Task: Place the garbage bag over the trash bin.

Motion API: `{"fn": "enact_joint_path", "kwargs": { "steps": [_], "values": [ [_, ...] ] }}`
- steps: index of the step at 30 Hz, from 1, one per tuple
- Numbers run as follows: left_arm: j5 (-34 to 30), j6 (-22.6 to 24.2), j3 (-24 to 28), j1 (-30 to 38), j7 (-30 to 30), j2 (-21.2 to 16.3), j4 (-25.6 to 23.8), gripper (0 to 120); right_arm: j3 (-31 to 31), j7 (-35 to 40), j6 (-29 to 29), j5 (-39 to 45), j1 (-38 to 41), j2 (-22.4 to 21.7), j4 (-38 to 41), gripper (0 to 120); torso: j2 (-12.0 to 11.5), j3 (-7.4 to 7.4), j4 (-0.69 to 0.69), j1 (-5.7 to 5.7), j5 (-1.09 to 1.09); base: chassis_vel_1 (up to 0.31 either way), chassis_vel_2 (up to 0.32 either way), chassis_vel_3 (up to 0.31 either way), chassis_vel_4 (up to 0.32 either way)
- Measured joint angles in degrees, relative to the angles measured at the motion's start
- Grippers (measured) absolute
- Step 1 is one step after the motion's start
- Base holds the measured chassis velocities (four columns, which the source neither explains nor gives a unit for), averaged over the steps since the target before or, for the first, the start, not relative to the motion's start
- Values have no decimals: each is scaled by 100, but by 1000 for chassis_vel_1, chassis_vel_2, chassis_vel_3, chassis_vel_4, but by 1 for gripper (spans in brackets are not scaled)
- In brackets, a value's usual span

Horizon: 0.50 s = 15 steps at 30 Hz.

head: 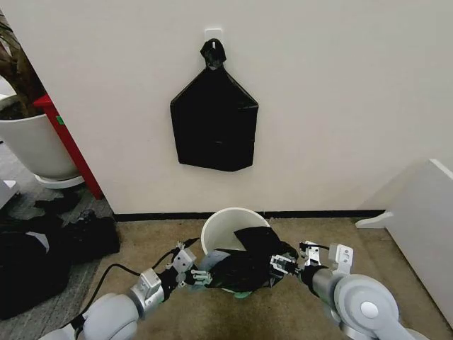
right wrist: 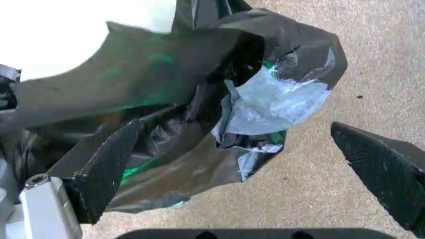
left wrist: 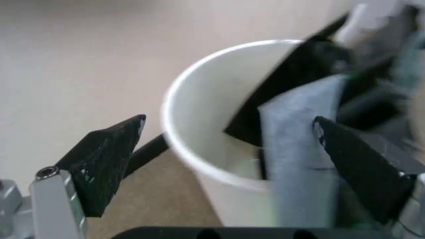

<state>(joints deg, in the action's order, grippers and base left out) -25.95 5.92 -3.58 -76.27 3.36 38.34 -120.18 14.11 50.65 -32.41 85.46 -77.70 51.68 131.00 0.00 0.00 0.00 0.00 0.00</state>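
- At far left in our head view we see a large white plant pot (head: 32, 145) beside a red board (head: 71, 145) leaning on the wall.
- Our left gripper (head: 190, 272) sits low at the near-left side of the small round white plastic trash bin (head: 219, 228); its dark fingers (left wrist: 109, 159) stand wide apart and hold nothing, though the right-hand one lies against a grey fold of plastic.
- The bin stands on the tan carpet (head: 340, 241) by the wall; the crinkly glossy black garbage bag (head: 251, 258) lies bunched over its near and right rim, part inside, part draped outside.
- On the wall above hangs a flat black house-shaped bundle of bags (head: 214, 127), knotted on a hook.
- Our right gripper (head: 287, 265) is at the bag's right edge; its fingers (right wrist: 99, 174) are spread wide, with crumpled bag between them, not pinched.
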Motion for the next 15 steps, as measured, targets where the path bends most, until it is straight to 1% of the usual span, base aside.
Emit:
{"fn": "enact_joint_path", "kwargs": {
  "steps": [4,6,7,10,15],
  "values": [
    [-185,57,-24,162,156,220,288,100,-25,0,-2,-1,-2,2,0,100,0,0,0,0,0,0,0,0,0],
    [-185,57,-24,162,156,220,288,100,-25,0,-2,-1,-2,2,0,100,0,0,0,0,0,0,0,0,0],
    [-209,70,3,238,172,360,478,100,-30,0,-2,-1,-2,-8,2,100,0,0,0,0,0,0,0,0,0],
    [-184,67,61,253,173,523,738,100,8,7,9,-5,-3,-41,-23,100,0,0,0,0,0,0,0,0,0],
    [-117,26,69,248,191,603,891,100,73,25,52,-14,-10,-61,-35,100,0,0,0,0,0,0,0,0,0]
  ]
}}
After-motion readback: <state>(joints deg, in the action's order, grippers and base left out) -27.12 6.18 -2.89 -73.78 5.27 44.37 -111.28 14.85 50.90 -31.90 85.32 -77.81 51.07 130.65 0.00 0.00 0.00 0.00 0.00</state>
